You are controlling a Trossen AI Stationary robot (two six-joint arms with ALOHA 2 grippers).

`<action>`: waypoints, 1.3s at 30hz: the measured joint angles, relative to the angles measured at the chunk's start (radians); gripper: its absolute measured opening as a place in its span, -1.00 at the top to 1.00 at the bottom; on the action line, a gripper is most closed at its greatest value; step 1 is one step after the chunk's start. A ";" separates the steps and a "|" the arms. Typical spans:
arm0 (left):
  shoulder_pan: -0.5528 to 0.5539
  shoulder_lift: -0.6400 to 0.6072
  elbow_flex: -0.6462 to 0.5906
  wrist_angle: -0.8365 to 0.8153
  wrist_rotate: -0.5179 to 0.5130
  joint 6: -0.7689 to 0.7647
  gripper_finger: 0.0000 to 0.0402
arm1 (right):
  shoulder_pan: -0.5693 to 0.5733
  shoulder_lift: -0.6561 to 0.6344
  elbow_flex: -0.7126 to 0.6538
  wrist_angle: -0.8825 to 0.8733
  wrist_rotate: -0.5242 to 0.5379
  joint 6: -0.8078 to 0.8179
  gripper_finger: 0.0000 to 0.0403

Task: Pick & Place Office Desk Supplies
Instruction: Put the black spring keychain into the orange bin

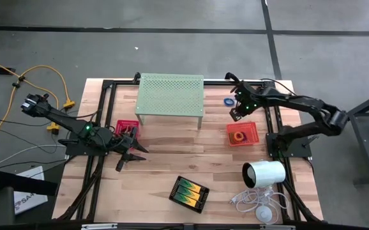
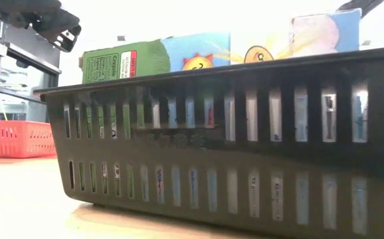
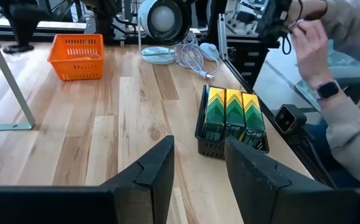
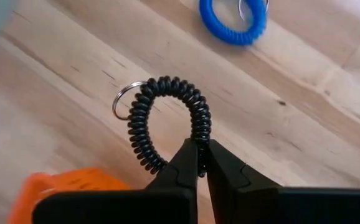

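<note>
The right gripper point(image 4: 200, 163) is closed on a black coiled ring point(image 4: 167, 121) with a small metal key loop, pinching one strand of the coil so that the ring hangs free of the fingers and the loop stays clear. In the high view this gripper point(image 1: 238, 112) sits near the far right corner of the tabletop point(image 1: 172, 163), between the pale green stand point(image 1: 170, 97) and the right edge, just beyond the orange tray point(image 1: 242, 133). That tray already holds a small item, so it is judged to be the drop point for ring-type supplies; the short distance explains the pickup height. A blue coiled ring point(image 4: 233, 23) lies on the wood close by, toward the far edge, apparently the next item of the same kind. The left gripper point(image 3: 198, 168) waits with its fingers parted and nothing between them, near the left edge beside the pink-red tray point(image 1: 124, 127). The black tray point(image 1: 189, 193) of yellow-and-green boxes stands near the front edge, apart from both arms. A person's hand point(image 3: 309, 38) shows beyond the tabletop.
</note>
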 joint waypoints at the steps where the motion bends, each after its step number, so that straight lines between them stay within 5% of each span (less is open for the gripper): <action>1: 0.000 0.000 0.000 0.000 -0.002 0.000 0.32 | -0.002 -0.022 0.000 0.000 -0.008 0.000 0.97; 10: 0.000 0.000 0.000 0.000 -0.001 0.000 0.32 | -0.002 -0.086 0.000 -0.043 -0.020 0.000 0.97; 20: 0.000 0.000 0.000 0.000 -0.001 0.000 0.32 | 0.077 -0.121 0.000 -0.128 -0.153 0.010 0.97; 39: 0.000 0.000 0.000 0.000 0.003 0.000 0.32 | 0.357 -0.234 0.002 -0.368 -0.072 0.411 0.95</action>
